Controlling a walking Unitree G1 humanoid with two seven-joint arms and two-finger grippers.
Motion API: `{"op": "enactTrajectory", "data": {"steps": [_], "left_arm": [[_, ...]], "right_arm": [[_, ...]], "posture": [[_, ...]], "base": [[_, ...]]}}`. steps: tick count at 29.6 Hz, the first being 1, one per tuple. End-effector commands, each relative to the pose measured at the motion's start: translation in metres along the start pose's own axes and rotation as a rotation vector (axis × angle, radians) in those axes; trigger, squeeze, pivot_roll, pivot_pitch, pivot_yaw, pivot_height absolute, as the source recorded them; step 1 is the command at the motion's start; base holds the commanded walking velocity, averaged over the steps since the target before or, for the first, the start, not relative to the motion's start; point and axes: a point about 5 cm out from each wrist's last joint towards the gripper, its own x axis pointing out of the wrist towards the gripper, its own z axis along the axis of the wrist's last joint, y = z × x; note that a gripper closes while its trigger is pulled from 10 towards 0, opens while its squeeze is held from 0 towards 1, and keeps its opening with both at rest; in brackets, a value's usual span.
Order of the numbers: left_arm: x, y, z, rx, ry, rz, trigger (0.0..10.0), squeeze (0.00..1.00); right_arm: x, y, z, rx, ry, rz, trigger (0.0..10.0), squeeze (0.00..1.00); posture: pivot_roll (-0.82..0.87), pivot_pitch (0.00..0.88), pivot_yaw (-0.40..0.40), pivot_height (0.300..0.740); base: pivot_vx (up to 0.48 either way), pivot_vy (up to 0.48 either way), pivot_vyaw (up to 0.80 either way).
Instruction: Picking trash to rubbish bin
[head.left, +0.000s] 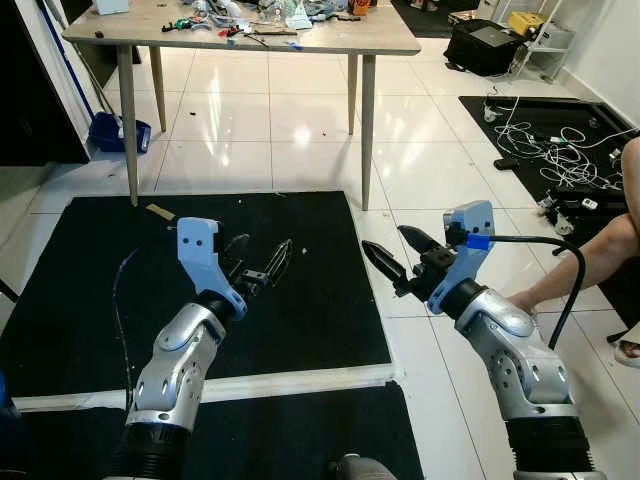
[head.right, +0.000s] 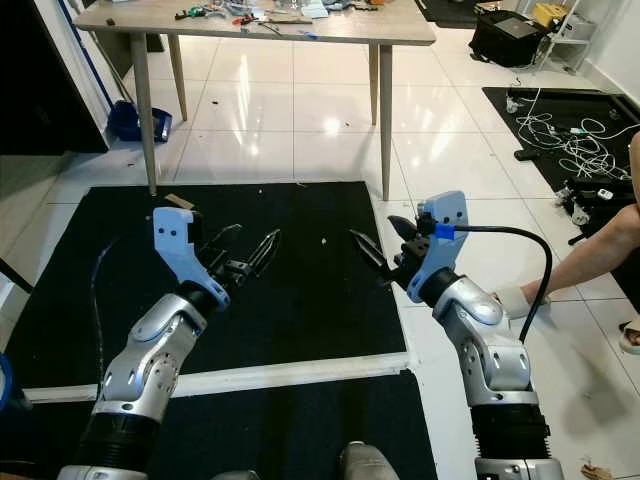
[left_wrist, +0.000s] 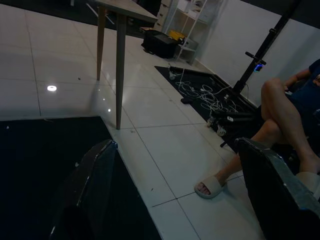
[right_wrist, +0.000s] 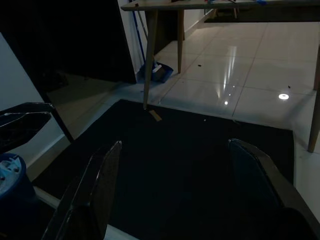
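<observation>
Hovering side by side above the square black floor mat (head.left: 300, 320), both grippers are carrying nothing. The left gripper (head.left: 262, 262), two long black fingers on a blue-capped silver arm, is holding its jaws moderately apart; the right gripper (head.left: 400, 255) is spreading its jaws wide, about as far as they look able to go.

The likeliest piece of trash is the small flat tan scrap, seemingly cardboard (head.left: 160, 212), which is lying on the mat near its far left corner, just beside the leg of the pale wooden table (head.left: 380, 42). From the jaws it is sitting forward and to the robot's left, with its long axis running diagonally across the mat. The left gripper is plainly nearer, so the pickup is probably falling to that arm; the right would be reaching across the body. The scrap looks thin and stiff, lying flush on a matte, slightly fuzzy surface, so pinching it by an edge may be fiddly.

A few pale crumbs (head.left: 303, 254) are dotting the mat further right. A round blue container (right_wrist: 12, 182), possibly the rubbish bin, is showing at the robot's near left in the right wrist view. A seated person's bare leg (head.left: 590, 262) is resting on the glossy white tiles to the right.
</observation>
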Motion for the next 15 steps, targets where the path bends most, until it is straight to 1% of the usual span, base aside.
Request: {"op": "enactTrajectory", "data": {"steps": [1, 15], "left_arm": [[0.0001, -0.0032, 0.0031, 0.008, -0.006, -0.021, 10.0, 0.0], [0.0004, -0.005, 0.0042, 0.013, -0.008, -0.032, 10.0, 0.0]], "right_arm": [[-0.0006, -0.0008, -0.0009, -0.004, -0.004, -0.009, 10.0, 0.0], [-0.0004, -0.0005, -0.0013, -0.007, -0.002, -0.01, 10.0, 0.0]], "posture": [[-0.08, 0.0, -0.029, 0.74], [-0.08, 0.0, -0.03, 0.74]], "base": [[0.315, 0.0, 0.0], [0.345, 0.0, 0.0]]}}
